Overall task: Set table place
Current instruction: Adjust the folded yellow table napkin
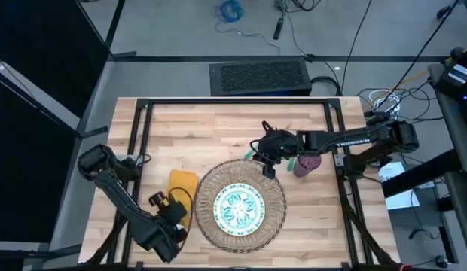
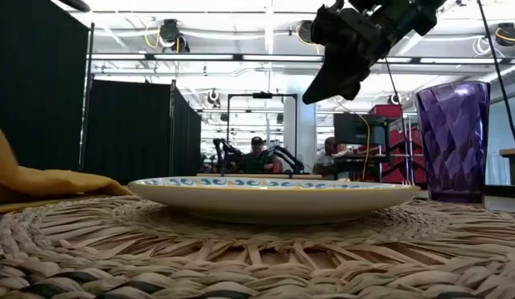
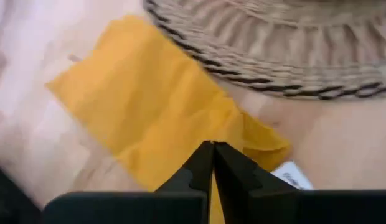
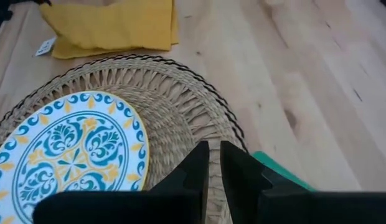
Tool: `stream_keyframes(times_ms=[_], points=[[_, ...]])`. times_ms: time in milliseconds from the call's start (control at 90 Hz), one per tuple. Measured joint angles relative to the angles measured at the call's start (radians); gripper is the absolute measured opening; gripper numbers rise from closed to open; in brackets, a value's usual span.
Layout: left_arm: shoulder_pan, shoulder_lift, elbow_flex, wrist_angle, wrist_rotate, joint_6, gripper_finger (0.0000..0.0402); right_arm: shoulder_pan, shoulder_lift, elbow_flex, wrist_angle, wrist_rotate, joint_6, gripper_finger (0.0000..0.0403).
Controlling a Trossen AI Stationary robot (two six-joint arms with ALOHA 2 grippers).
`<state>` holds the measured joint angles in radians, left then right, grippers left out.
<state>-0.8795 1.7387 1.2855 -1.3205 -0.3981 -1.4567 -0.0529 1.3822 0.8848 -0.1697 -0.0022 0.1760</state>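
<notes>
The right jaws (image 1: 268, 159) are almost pressed together and empty, hanging over the mat's (image 1: 275, 202) far edge, with a green-handled piece (image 4: 277, 170) lying on the counter (image 1: 218, 128) just beside them. The left jaws (image 1: 171, 208) are shut, holding nothing, above the yellow napkin (image 1: 182, 186) just left of the mat. The plate (image 1: 239, 208) sits in the mat's middle, and the purple cup (image 1: 306, 162) stands right of the mat, so the right arm is nearer the green piece.

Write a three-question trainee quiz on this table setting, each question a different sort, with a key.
1. True or false: the plate sits on the woven mat.
2. Which item lies beside the mat, nearest the left claw?
A. purple cup
B. yellow napkin
C. plate
3. Fill in: the right claw hovers above the mat's edge, with the ____ cup standing close by on the table.

Key: 1 true; 2 B, the napkin; 3 purple.
</notes>
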Motion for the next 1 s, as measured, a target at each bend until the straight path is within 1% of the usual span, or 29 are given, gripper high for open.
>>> stream_keyframes(times_ms=[56,133,244,356,478,533,633,722,778,844,1000], points=[[0.0,-0.012,0.0,-0.026,0.0,-0.005,0.0,0.009,0.008,0.0,0.044,-0.009,0.008,0.0027],[0.0,-0.02,0.0,-0.05,0.0,-0.008,0.0,0.029,0.033,0.0,0.12,-0.064,0.007,0.0027],[-0.001,-0.021,0.0,-0.083,0.002,-0.04,0.0,0.062,0.099,0.0,0.242,-0.105,0.007,0.0027],[-0.014,-0.021,0.0,-0.095,0.003,-0.089,0.0,0.089,0.2,0.0,0.35,-0.106,0.018,0.0027],[-0.044,-0.021,0.0,-0.148,0.005,-0.166,0.0,0.125,0.34,0.002,0.492,-0.106,0.033,0.0027],[-0.059,-0.021,0.0,-0.173,0.011,-0.206,0.0,0.14,0.402,0.021,0.533,-0.109,0.064,0.0027],[-0.086,-0.021,0.0,-0.204,0.032,-0.252,0.0,0.161,0.497,0.098,0.579,-0.122,0.125,0.0027],[-0.105,-0.021,0.0,-0.221,0.058,-0.286,0.0,0.177,0.569,0.196,0.584,-0.173,0.127,0.0027],[-0.119,-0.021,0.0,-0.232,0.069,-0.313,0.0,0.192,0.612,0.267,0.575,-0.187,0.126,0.0027],[-0.139,-0.021,0.0,-0.25,0.075,-0.348,0.0,0.21,0.664,0.355,0.546,-0.19,0.124,0.0027],[-0.186,-0.021,0.0,-0.251,0.092,-0.411,0.0,0.246,0.788,0.536,0.416,-0.192,0.111,0.0027]])
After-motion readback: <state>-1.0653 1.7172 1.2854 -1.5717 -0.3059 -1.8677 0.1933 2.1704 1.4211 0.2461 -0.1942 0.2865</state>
